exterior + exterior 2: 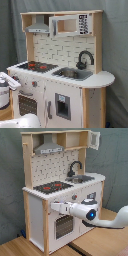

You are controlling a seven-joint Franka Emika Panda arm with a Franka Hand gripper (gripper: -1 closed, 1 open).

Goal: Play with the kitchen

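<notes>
Kitchen (37, 203): seemingly matt painted wood.

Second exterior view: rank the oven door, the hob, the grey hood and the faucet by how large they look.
1. Oven door, largest.
2. Hob, foreshortened, so it may be closer to the door in true size.
3. Grey hood.
4. Faucet, smallest.
Hood and faucet stand farther back, so they may look smaller than they are.

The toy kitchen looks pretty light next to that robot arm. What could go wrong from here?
1. The gripper is right at the front of the kitchen, just above the oven door; a hard push might tip or slide the whole unit.
2. The arm reaches across the knobs, so it could knock or snag one.
3. Swinging upward, it might catch the projecting countertop edge.
</notes>
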